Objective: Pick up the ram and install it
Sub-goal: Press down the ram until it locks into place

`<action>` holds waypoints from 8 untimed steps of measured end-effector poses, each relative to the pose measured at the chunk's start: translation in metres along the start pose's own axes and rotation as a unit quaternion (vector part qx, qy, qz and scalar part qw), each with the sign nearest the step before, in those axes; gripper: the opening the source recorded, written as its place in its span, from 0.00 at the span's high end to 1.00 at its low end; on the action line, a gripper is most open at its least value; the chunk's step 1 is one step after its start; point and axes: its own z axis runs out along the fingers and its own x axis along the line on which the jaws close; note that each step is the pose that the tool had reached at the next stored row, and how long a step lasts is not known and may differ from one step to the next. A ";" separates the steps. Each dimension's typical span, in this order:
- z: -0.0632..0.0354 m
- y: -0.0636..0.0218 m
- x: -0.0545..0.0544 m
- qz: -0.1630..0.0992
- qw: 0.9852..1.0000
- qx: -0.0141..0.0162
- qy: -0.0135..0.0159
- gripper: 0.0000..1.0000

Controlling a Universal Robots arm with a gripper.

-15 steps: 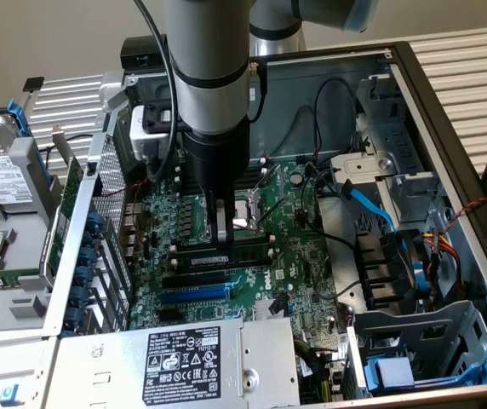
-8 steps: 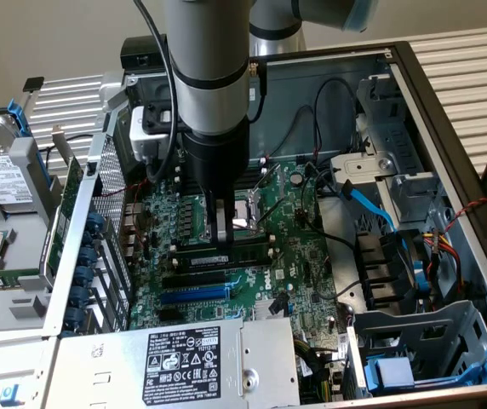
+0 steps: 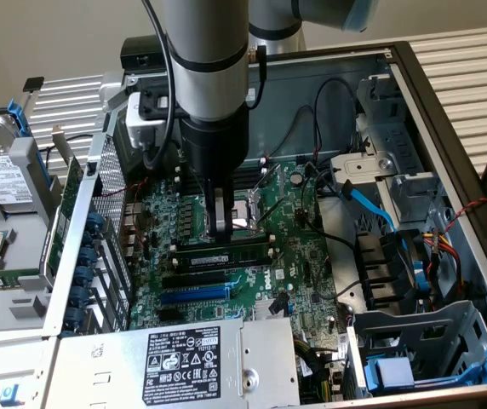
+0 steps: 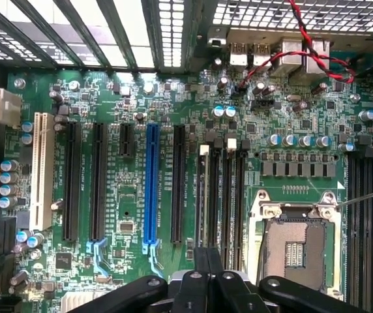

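The ram point(image 3: 226, 253) is a long thin green stick with dark chips. It stands on edge in a memory slot on the green motherboard point(image 3: 307, 256), inside the open computer case. My gripper point(image 3: 220, 232) hangs straight down over the stick's middle. Its two black fingers are pressed together, and the tips sit at the stick's top edge; I cannot tell whether they touch it. In the wrist view the black fingers point(image 4: 201, 274) are shut together over the near end of the row of black memory slots point(image 4: 222, 195). There I cannot tell the stick apart from those slots.
An open CPU socket point(image 3: 248, 209) point(image 4: 297, 244) lies just behind the memory slots. Black and blue expansion slots point(image 4: 151, 186) run alongside. A silver power supply point(image 3: 192, 354) is at the front. Blue cables point(image 3: 371, 209) and a drive cage point(image 3: 422, 349) fill the exterior view's right, and a hard drive point(image 3: 5, 183) its left.
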 end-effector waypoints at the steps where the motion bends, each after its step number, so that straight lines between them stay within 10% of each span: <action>1: -0.0007 0.0000 0.000 0.000 1.000 0.000 0.000 0.89; 8: -0.0011 0.0000 0.000 0.000 1.000 0.000 0.000 0.89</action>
